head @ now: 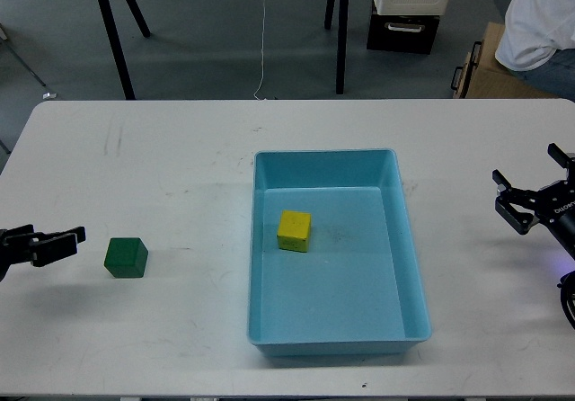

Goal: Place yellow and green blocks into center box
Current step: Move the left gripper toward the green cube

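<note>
Fingers of the left gripper (74,236) sit at the far left edge, low over the white surface (162,167), pointing right; they look near-closed with nothing between them, though the view is too dark to be sure. Green block (126,258) rests on the surface just right of them, apart, no contact. Light-blue center box (409,266) sits mid-surface with the yellow block (294,230) inside, left of middle. Right gripper (530,190) hovers at the right edge, fingers spread wide, empty.
</note>
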{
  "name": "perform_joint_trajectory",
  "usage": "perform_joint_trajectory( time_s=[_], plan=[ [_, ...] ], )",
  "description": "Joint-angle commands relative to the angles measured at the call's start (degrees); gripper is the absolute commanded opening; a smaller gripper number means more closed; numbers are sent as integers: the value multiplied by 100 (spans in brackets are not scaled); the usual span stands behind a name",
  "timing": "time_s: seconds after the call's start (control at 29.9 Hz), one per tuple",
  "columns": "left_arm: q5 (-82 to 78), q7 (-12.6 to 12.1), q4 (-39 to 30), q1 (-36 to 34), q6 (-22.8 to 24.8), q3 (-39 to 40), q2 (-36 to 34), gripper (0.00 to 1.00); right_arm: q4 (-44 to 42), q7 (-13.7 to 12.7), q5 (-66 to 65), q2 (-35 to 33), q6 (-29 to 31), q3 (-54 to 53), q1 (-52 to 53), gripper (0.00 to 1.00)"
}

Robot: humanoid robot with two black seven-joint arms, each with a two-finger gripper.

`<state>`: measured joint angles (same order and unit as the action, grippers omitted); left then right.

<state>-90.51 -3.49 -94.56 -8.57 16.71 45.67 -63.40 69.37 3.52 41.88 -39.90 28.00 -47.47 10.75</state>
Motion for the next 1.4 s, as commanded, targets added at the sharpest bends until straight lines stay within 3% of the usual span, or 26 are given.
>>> perform_joint_trajectory(
  time_s=[0.0, 0.43, 0.94, 1.37],
  plan=[
    [-10, -11, -1, 39, -10, -49, 135, 100, -2, 0, -4, 0, 0, 1, -12, 97],
    [-46, -2, 17, -31, -273, -242, 355, 100, -11, 0, -13, -35, 0, 1, -12, 97],
    [-37, -29, 412, -681, -282, -972, 821, 100, -2, 0, -13, -184, 0, 1, -47, 97],
    [-46, -37, 570, -743, -274, -1139, 856, 100, 7, 0, -13, -193, 0, 1, -47, 97]
  ],
)
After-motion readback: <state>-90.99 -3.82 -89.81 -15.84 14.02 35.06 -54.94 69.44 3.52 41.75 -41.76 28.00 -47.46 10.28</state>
